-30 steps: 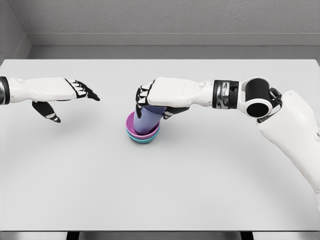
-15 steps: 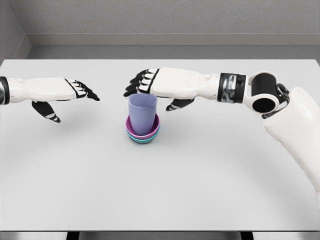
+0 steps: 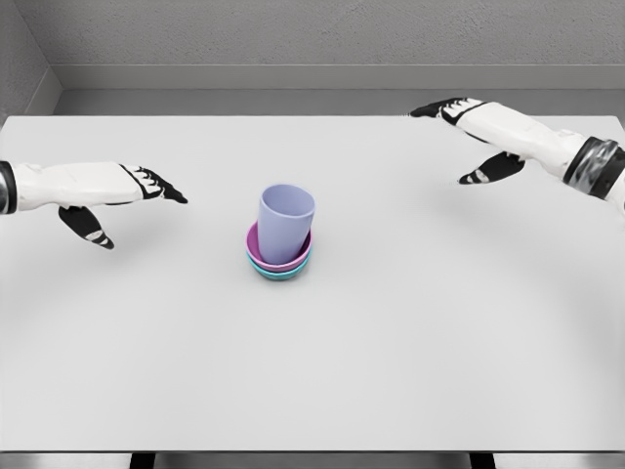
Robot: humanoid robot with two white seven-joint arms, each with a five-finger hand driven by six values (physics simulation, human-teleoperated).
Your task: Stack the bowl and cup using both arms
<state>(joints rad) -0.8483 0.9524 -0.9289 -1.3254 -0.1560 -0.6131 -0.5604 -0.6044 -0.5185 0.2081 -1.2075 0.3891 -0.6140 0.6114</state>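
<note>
Cup [image 3: 285, 224], smooth, round and light purple, stands upright inside 2 nested bowls, a pink bowl [image 3: 256, 248] on a teal bowl [image 3: 278, 275], near the middle of the flat white desk [image 3: 391, 332]. Left hand [image 3: 112, 191] hovers by the left edge, fingers spread, holding nothing. Right hand [image 3: 476, 132] hangs near the far right corner, fingers loose, empty.

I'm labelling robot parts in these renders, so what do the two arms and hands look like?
Both arms have smooth white shells. The left hand and right hand each have a white back with black fingers and thumb bearing small white patches. The right arm shows a metallic grey band with dark edges behind the wrist; a dark band edge shows on the left arm at the frame's edge.
</note>
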